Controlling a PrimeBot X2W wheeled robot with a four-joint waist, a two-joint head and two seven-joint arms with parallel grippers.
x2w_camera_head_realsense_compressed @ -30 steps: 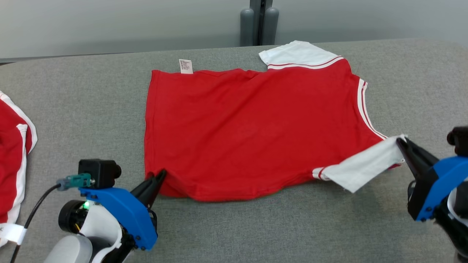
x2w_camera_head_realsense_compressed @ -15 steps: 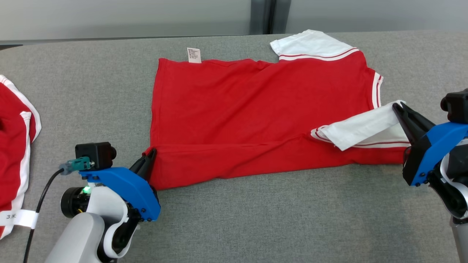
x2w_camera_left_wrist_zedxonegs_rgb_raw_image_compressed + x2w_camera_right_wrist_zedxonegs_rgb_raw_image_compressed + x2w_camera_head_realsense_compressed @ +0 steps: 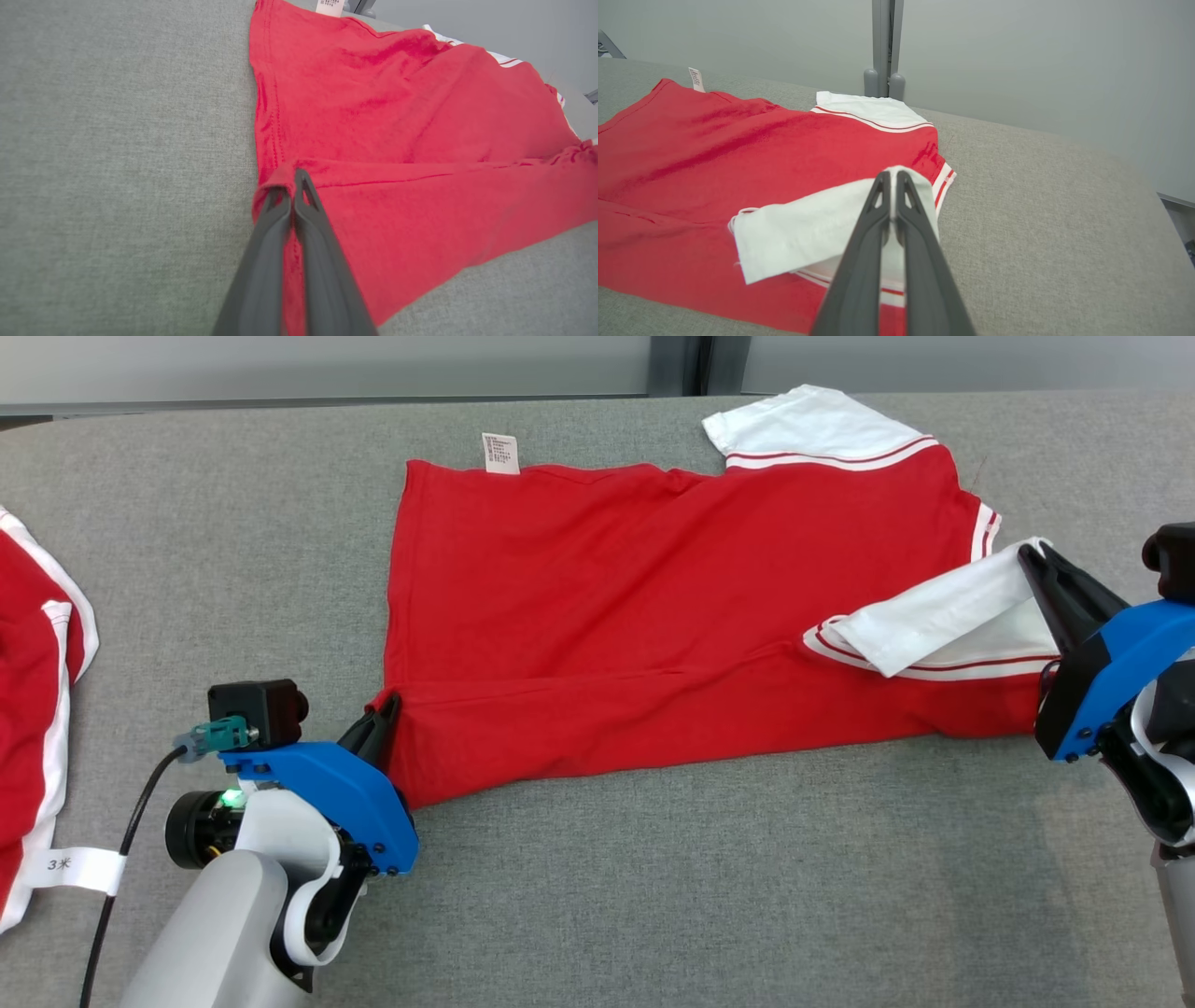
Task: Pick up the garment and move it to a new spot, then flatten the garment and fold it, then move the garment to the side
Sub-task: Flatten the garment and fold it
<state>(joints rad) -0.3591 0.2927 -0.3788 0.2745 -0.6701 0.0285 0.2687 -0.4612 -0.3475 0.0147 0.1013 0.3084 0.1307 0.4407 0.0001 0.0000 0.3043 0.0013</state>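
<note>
The red garment lies spread on the grey padded table, around its middle and toward the far side, with the hem at the left and the shoulders at the right. Its near long edge is turned up and over onto the body, so a band of doubled cloth runs left to right along the near side under a long crease. A white care label sticks out at the far left corner. The far sleeve, white with red and white trim, lies flat at the far right. The near sleeve is also white and is folded back across the red cloth, its outer end lifted off the table.

The left gripper is clamped on the near left hem corner. In the left wrist view its two dark fingers press together with the red hem wrapped over their tips. The right gripper is pinched on the raised edge of the near sleeve, and in the right wrist view its fingers meet with white cloth draped over the tips.

At the table's left edge, well apart, lies a second garment in red and white. A black cable with a white tag runs down from the left wrist. Beyond the far edge stand a pale wall and a grey post.
</note>
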